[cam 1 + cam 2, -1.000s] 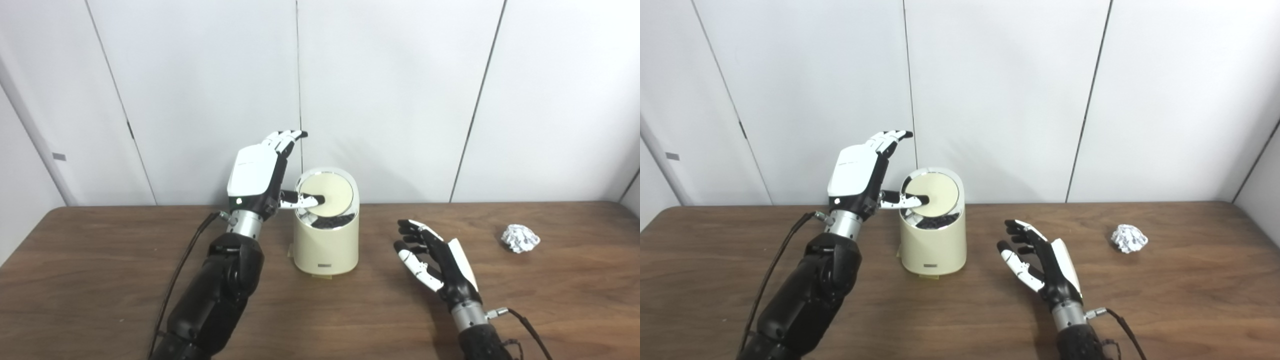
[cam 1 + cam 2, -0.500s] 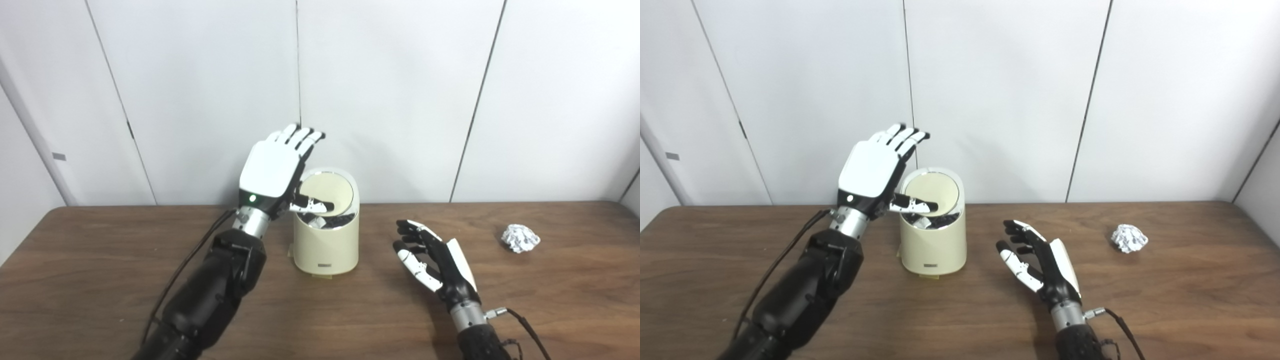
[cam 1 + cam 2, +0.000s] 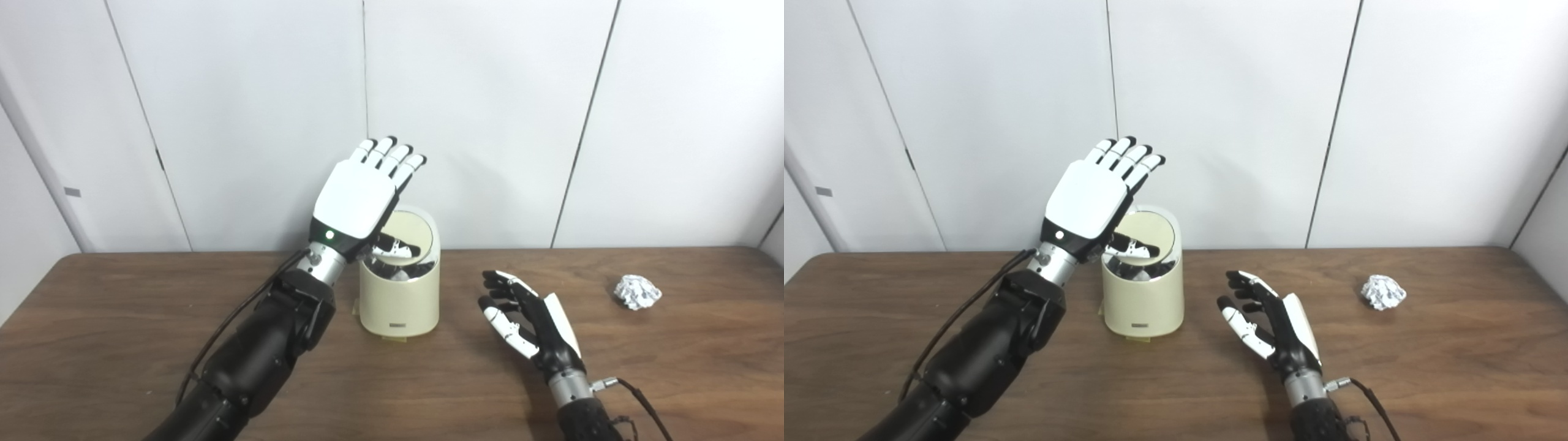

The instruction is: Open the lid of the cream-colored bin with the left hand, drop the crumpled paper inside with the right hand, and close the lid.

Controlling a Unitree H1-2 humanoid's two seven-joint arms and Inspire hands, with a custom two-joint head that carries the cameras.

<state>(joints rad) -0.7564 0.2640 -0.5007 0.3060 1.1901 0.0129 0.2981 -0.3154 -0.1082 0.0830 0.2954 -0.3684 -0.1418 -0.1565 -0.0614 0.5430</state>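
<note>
Two hands spread open, neither gripping anything

Left hand (image 3: 358, 199) is hovering over the cream bin (image 3: 399, 294), thumb pressing its tilted lid (image 3: 411, 229); slipping off could let it swing shut. Right hand (image 3: 530, 327) is waiting mid-bench, while the white crumpled paper (image 3: 637, 291) is sitting near the bench's right edge.

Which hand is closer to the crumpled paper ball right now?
Right. The right hand hovers open above the table between the cream-colored bin and the crumpled paper ball. The left hand is over the bin, farther away.
</note>
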